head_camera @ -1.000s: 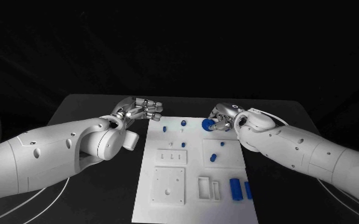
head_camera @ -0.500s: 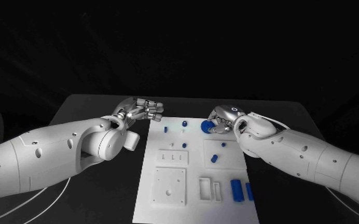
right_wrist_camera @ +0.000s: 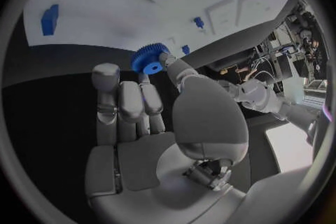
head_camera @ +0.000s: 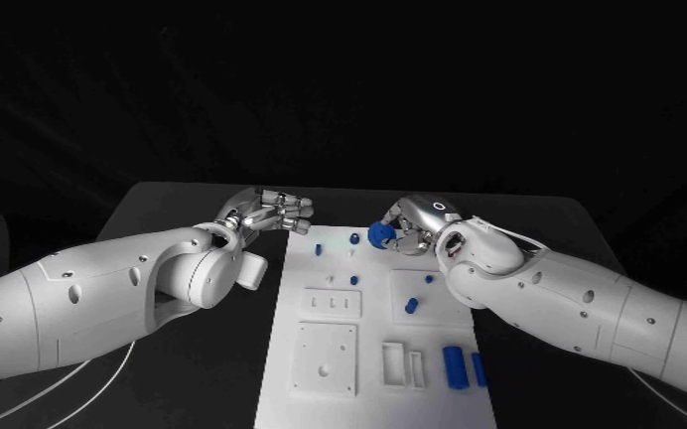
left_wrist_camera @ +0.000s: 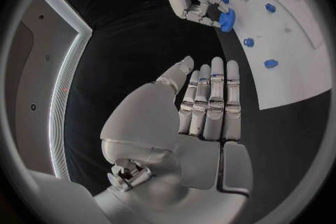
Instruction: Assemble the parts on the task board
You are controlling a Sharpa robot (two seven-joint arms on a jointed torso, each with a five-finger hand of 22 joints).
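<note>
Pinching a small blue gear (head_camera: 381, 235) between thumb and fingertips, the right robot hand (head_camera: 408, 226) hangs over the far edge of the white task board (head_camera: 372, 369), upper middle of the frame. A short blue peg (head_camera: 352, 239) stands just left of the gear, nearest to it and likely its seat; other blue pegs (head_camera: 408, 303) lie lower. Off the board's upper-left corner over the black tabletop (head_camera: 158, 206), the left robot hand (head_camera: 272, 213) holds nothing, fingers together.

Dim scene from the head view: the upper half of the frame is near black, while the white task board (head_camera: 375, 330) at lower centre and both arms catch bright light, seemingly from overhead. Wrist views bend straight edges inside dark circular frames, rims slightly soft.
</note>
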